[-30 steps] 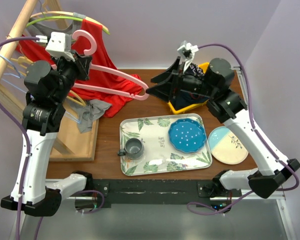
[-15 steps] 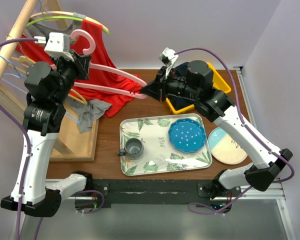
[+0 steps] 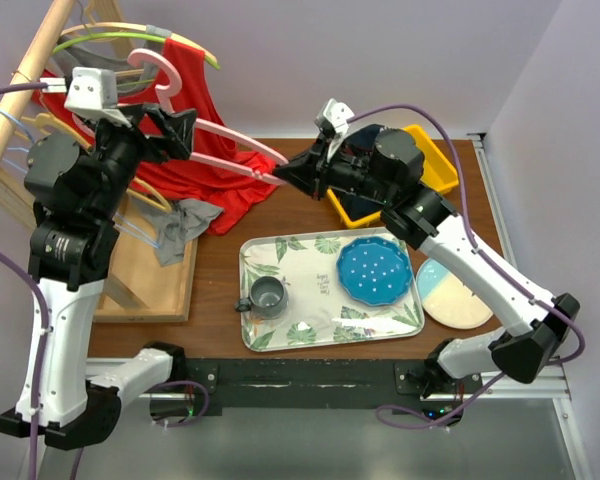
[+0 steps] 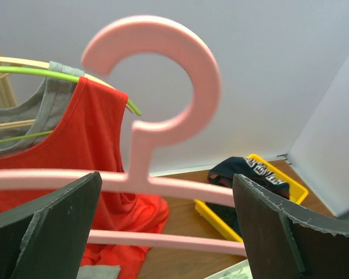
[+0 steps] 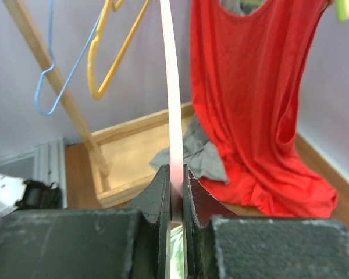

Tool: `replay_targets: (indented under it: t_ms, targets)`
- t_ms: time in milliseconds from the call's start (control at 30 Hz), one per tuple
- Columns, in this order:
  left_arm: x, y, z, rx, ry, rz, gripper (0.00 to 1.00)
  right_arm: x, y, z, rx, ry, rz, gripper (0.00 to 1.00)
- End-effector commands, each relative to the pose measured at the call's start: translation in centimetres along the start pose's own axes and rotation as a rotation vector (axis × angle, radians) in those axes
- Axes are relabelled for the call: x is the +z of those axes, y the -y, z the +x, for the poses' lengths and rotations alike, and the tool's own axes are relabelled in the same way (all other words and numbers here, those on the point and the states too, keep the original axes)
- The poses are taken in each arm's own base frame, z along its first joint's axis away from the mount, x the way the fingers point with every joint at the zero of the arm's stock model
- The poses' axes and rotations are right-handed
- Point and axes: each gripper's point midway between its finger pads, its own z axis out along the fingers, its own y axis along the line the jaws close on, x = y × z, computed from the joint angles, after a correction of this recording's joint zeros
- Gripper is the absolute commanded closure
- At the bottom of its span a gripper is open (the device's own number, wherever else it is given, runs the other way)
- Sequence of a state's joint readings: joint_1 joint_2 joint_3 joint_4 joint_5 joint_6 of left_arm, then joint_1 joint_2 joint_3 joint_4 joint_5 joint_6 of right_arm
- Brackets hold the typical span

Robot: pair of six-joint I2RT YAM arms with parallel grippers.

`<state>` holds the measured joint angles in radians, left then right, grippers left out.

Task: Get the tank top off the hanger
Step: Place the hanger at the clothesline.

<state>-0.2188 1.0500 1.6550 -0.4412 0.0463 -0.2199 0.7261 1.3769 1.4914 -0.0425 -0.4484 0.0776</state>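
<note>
A pink plastic hanger [image 3: 230, 140] is held level above the table's back left; it looks bare. My right gripper [image 3: 280, 178] is shut on its right end, and the right wrist view shows the thin pink bar [image 5: 173, 116] pinched between the jaws [image 5: 173, 174]. My left gripper [image 3: 175, 135] stands wide open around the hanger's neck [image 4: 141, 151], fingers [image 4: 58, 221] on either side without touching it. The red tank top [image 3: 195, 100] hangs from the rack behind the pink hanger, on what looks like a green hanger, with its hem bunched on the table [image 5: 244, 93].
A wooden rack [image 3: 30, 70] with blue and yellow hangers [image 5: 104, 64] stands at the left on a wooden base [image 3: 150, 285]. A grey cloth [image 3: 185, 222] lies by it. A leaf-patterned tray [image 3: 252, 255] holds a cup [image 3: 267, 295] and blue plate [image 3: 374, 270]. There is also a yellow bin [image 3: 438, 160] and another plate [image 3: 452, 295].
My right gripper closed on the hanger's right end. My left gripper has just let go of the hanger's neck and opened wide. The hanger and both grippers shifted slightly left.
</note>
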Motion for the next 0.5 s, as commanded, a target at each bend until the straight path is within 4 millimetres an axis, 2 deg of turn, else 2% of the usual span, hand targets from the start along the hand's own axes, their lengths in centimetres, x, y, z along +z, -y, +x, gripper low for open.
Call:
replay_targets:
  t_ms: [0, 33, 67, 100, 167, 200, 233, 267, 300, 333, 467]
  targets:
    - [-2.4, 2.6, -4.3, -0.074, 0.121, 0.105, 0.0, 1.7, 1.2, -5.2, -0.125, 0.131, 0.027, 1.0]
    - [-3.0, 3.2, -5.0, -0.086, 0.147, 0.133, 0.0, 2.7, 1.7, -4.2, -0.114, 0.108, 0.025, 1.0]
    - [-3.4, 3.7, -5.3, -0.113, 0.158, 0.159, 0.0, 3.1, 1.8, -4.4, -0.111, 0.107, 0.022, 1.0]
    - [-3.5, 4.3, -4.9, -0.127, 0.149, 0.194, 0.0, 3.3, 1.8, -5.6, -0.119, 0.128, 0.02, 1.0]
    - [-4.4, 5.3, -5.9, -0.176, 0.186, 0.243, 0.0, 4.6, 2.2, -5.0, -0.109, 0.113, 0.013, 1.0]
    - [-4.6, 6.0, -5.5, -0.189, 0.177, 0.282, 0.0, 5.0, 1.9, -5.9, -0.115, 0.132, 0.008, 1.0]
    - [-4.9, 6.3, -6.0, -0.199, 0.198, 0.302, 0.0, 5.4, 2.0, -5.9, -0.117, 0.13, 0.01, 1.0]
    - [-5.2, 6.6, -6.1, -0.224, 0.204, 0.319, 0.0, 6.6, 2.3, -5.1, -0.122, 0.115, 0.007, 1.0]
    - [-5.1, 6.8, -5.6, -0.231, 0.194, 0.334, 0.0, 6.9, 1.7, -6.1, -0.123, 0.125, -0.001, 1.0]
    - [-5.3, 7.0, -6.0, -0.235, 0.213, 0.345, 0.0, 7.4, 1.6, -5.9, -0.113, 0.108, 0.006, 1.0]
    - [-4.9, 7.0, -5.2, -0.25, 0.192, 0.351, 0.0, 10.1, 1.3, -5.3, -0.141, 0.091, -0.001, 1.0]
